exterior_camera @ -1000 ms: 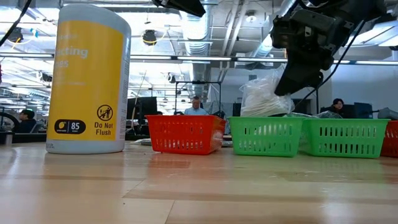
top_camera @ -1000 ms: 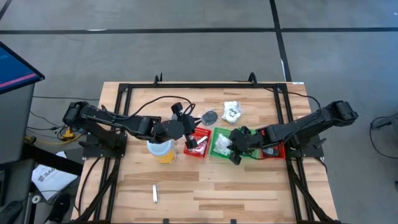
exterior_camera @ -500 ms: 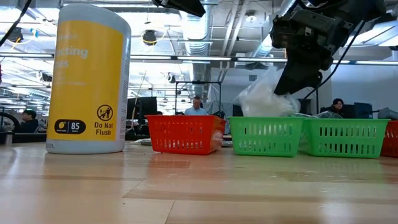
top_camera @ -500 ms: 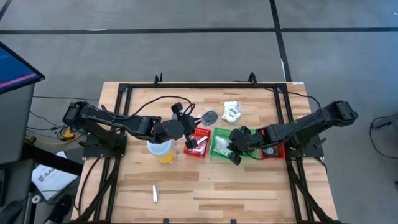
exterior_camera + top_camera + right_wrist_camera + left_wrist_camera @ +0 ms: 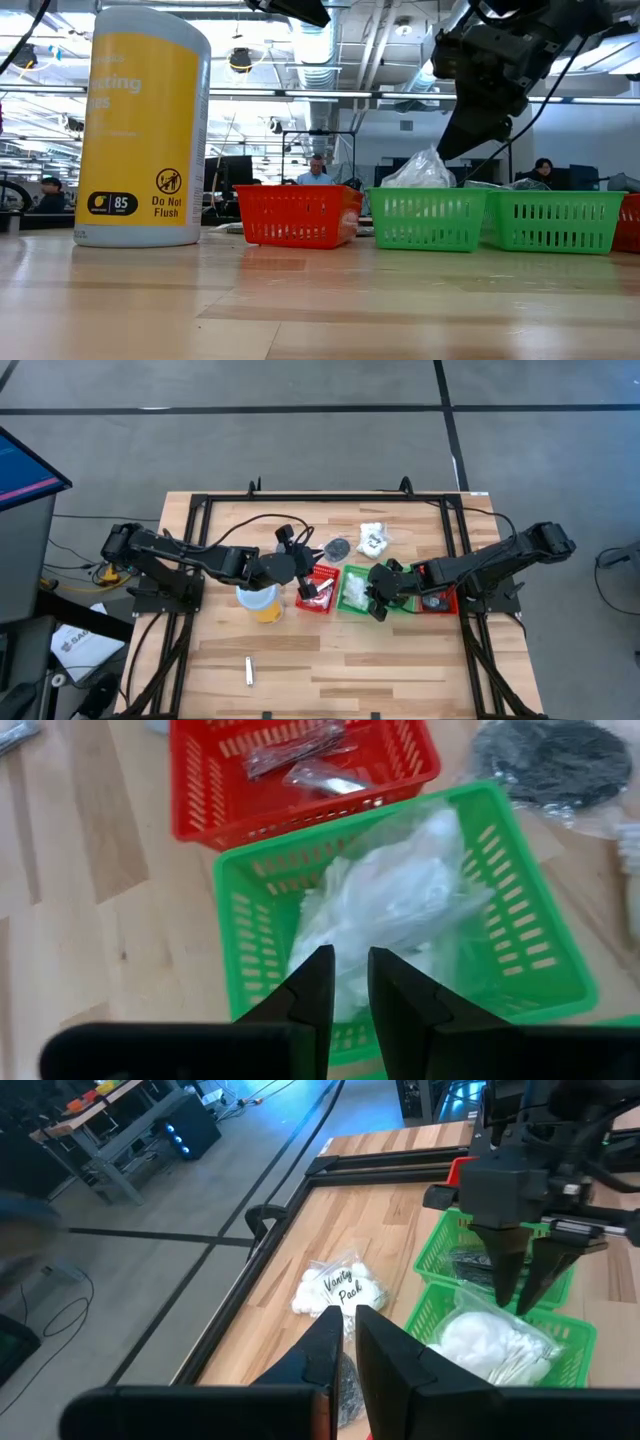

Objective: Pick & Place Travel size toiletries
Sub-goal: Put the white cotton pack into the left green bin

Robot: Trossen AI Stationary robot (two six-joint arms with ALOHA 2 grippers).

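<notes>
A white lumpy packet point(image 5: 400, 910) lies in the green bin point(image 5: 355, 588) next to the red one; in the low view the packet point(image 5: 425, 170) peeks over the bin's rim. My right gripper point(image 5: 347, 970) hangs just above the bin's right side, slightly open, fingertips clear of the packet point(image 5: 490, 1342). My left gripper point(image 5: 305, 588) waits shut over the red bin point(image 5: 318, 588), which holds silvery tubes point(image 5: 300, 760). A second white packet point(image 5: 373, 540) and a dark grey disc point(image 5: 338, 548) lie on the table behind the bins. One silvery tube point(image 5: 249, 670) lies near the table's near edge.
A yellow cup with a white lid point(image 5: 260, 603) stands just left of the red bin. Another green bin point(image 5: 405, 600), with a dark disc inside point(image 5: 470, 1265), and another red bin point(image 5: 440, 600) sit under the right arm. A black frame point(image 5: 330, 498) borders the table.
The white packet hung raised above the green bin's rim under my right gripper a second ago. It has sunk steadily and now lies down in the bin. My right gripper has hardly moved.
</notes>
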